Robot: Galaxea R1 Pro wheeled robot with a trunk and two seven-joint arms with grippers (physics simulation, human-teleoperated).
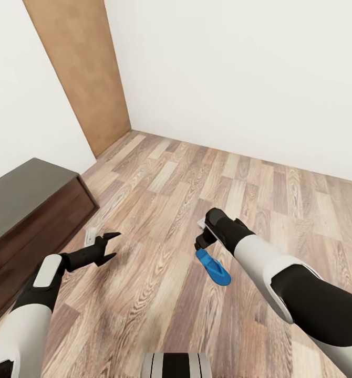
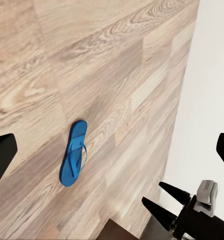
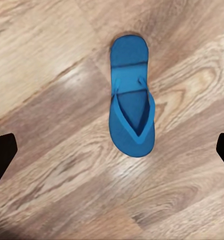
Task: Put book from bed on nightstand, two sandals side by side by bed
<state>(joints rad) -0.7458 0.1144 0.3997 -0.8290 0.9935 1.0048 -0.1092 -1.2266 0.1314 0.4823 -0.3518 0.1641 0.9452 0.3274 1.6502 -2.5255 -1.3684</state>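
Our right gripper (image 1: 201,237) hovers wide open, empty, over the blue sandal (image 1: 213,268) on the floor; left gripper (image 1: 109,245) open, empty. Descending off-centre, we might nudge it.

I see one bright blue sandal (image 1: 214,268) lying flat on the wood-plank floor (image 1: 160,210), sole down and strap up, just below centre in my head view and slanting toward lower right. In my right wrist view the sandal (image 3: 131,98) sits upper centre, its V-shaped thong plain; in my left wrist view it (image 2: 74,152) lies left of centre.
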